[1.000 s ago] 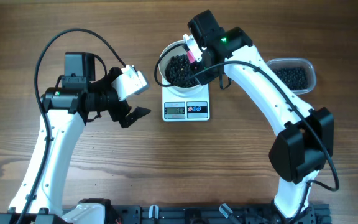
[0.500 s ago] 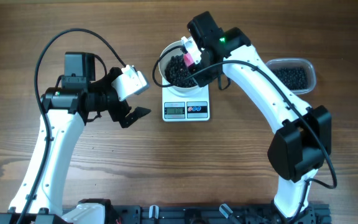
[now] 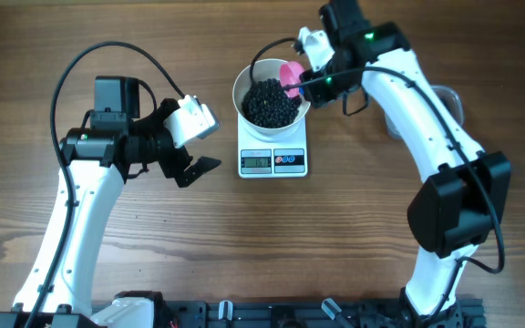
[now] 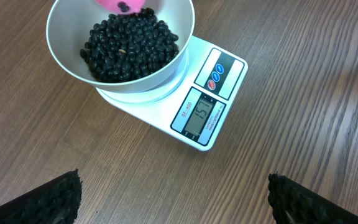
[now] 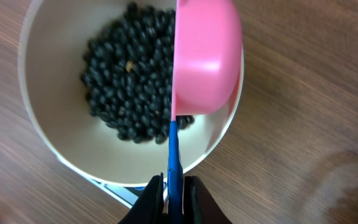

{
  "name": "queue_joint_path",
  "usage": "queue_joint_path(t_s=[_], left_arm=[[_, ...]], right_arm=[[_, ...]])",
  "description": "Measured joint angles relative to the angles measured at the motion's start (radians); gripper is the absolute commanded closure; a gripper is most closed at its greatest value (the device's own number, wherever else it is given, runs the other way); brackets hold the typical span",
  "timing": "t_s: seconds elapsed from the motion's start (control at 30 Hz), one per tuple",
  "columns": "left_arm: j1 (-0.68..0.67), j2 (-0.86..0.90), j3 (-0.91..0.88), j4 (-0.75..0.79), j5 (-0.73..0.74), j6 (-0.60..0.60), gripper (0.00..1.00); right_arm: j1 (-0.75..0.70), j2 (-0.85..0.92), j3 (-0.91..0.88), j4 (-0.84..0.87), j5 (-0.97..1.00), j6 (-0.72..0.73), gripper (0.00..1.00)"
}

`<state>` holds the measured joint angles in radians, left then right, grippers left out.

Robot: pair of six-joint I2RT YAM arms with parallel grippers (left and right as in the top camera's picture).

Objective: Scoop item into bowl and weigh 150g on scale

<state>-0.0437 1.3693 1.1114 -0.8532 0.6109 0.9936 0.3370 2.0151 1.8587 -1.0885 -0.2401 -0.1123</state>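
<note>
Right end effector (image 5: 174, 186) grips the pink scoop (image 5: 205, 59) above the bowl (image 5: 53, 144); left end effector (image 4: 174, 199) stands wide, empty.

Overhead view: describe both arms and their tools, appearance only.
Left arm and right arm: white tubular links, black joint housings, looping black cables. A green light glows near the right wrist. Left tool: white body, black fingers. The right tool has black fingers too.
</note>
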Motion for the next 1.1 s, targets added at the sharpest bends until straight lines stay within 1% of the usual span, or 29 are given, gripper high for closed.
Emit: queue_joint_path(t_s=[0.17,0.37,0.57,0.7,1.1], left_arm=[[0.000,0.000,0.000,0.000,0.000,0.000,0.00],[0.000,0.000,0.000,0.000,0.000,0.000,0.00],[0.000,0.000,0.000,0.000,0.000,0.000,0.00],[0.000,0.000,0.000,0.000,0.000,0.000,0.00],[0.000,0.000,0.000,0.000,0.000,0.000,0.00]], right_arm=[[-0.028,-0.006,0.051,-0.002,-0.108,0.000,0.96],[-0.051,-0.063,0.061,-0.011,-0.228,0.004,0.96],[-0.130,-0.127,0.063,-0.044,-0.346,0.007,0.96],[-0.176,-0.135,0.066,-0.071,-0.427,0.007,0.96],[-0.261,-0.151,0.066,-0.108,-0.549,0.007,0.96]])
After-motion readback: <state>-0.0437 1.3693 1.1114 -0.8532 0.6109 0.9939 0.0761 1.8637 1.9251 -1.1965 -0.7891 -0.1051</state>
